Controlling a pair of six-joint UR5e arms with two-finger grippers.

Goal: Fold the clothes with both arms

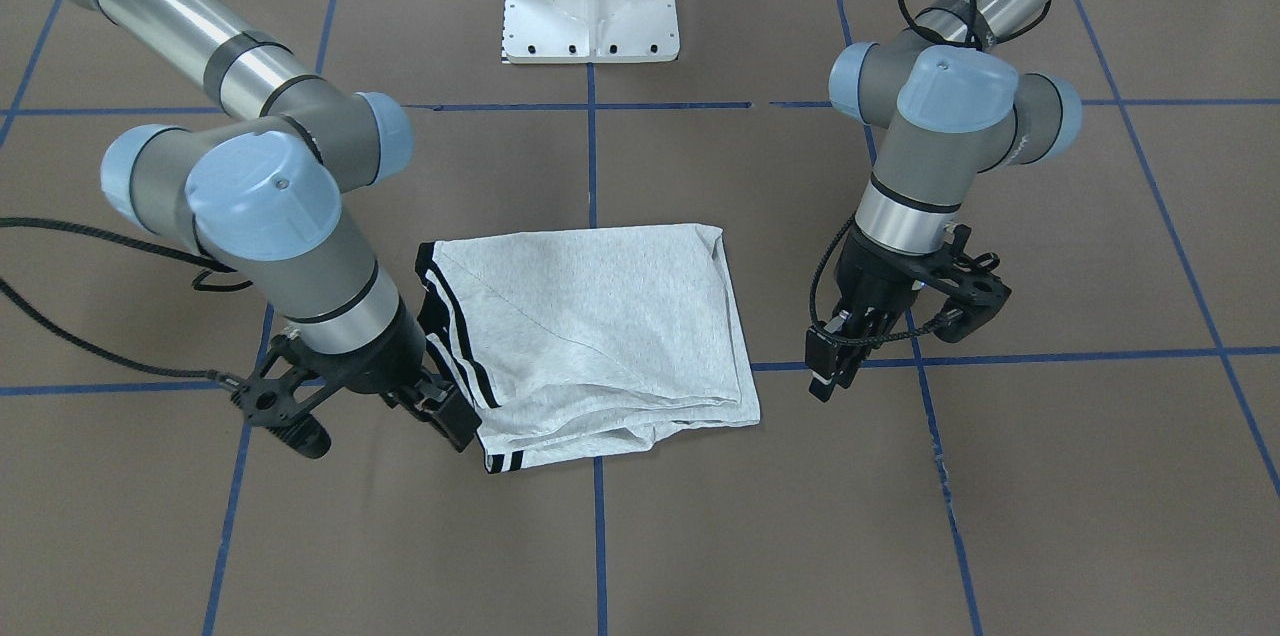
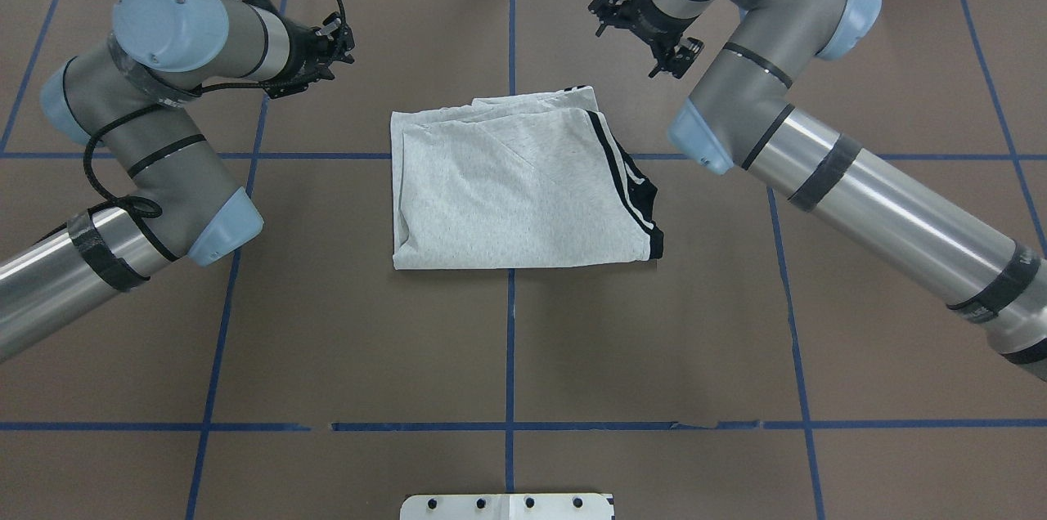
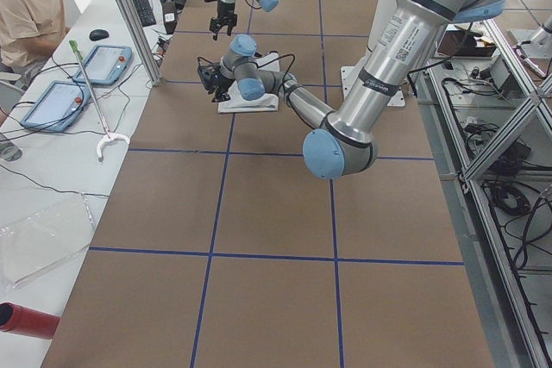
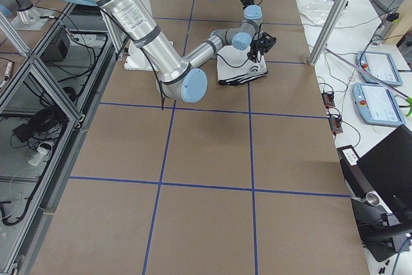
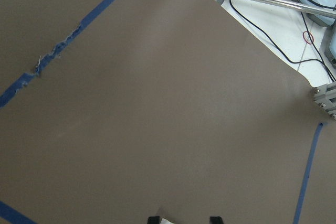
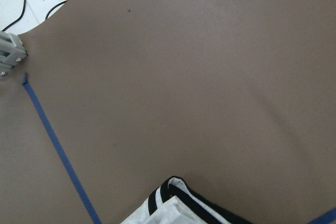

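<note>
The grey T-shirt [image 1: 600, 326] lies folded into a rough rectangle in the middle of the table, and it also shows in the overhead view [image 2: 507, 193]. Its black-striped cuffs [image 1: 455, 346] lie along the edge towards my right arm. The print is hidden. My right gripper [image 1: 452, 419] hangs well above the table near the shirt's striped corner, which shows at the bottom of the right wrist view [image 6: 178, 203]. It is open. My left gripper [image 1: 828, 371] is off the shirt's other side, apart from it. Its fingertips [image 5: 214, 219] stand apart over bare table, so it is open.
The white pedestal base [image 1: 590, 6] stands behind the shirt. Blue tape lines [image 2: 510, 356] grid the brown table. An operator [image 3: 30, 6] sits beyond the far edge beside tablets [image 3: 103, 62]. A red cylinder [image 3: 26, 321] lies off the table's end.
</note>
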